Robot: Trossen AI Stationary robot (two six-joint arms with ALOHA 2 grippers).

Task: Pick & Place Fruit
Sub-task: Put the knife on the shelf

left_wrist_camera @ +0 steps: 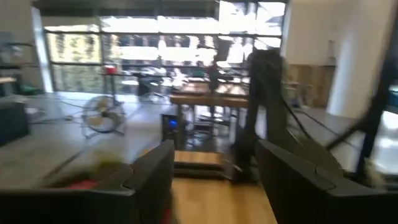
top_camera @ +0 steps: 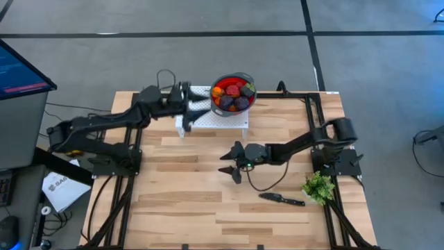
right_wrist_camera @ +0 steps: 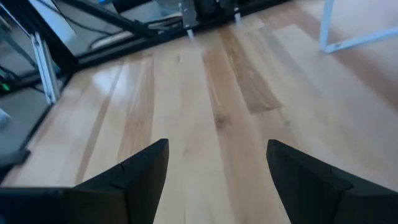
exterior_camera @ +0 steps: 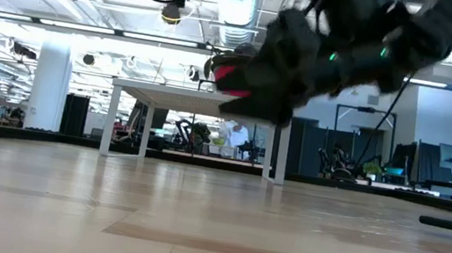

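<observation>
The fruit, red, dark purple and orange pieces, lies heaped in a dark round bowl on a white raised stand at the table's far side. My left gripper is open and hovers over the stand, just left of the bowl's rim. Its wrist view shows its open fingers with a blurred red patch beside one of them. My right gripper is open over the middle of the table and points left. Between its fingers only bare wood shows. In the low view it hangs as a dark mass before the stand.
A black knife lies on the table near the right front. A green leafy bunch sits at the right edge beside the right arm's base. A black cable loops under the right arm. Bare wood spreads left of it.
</observation>
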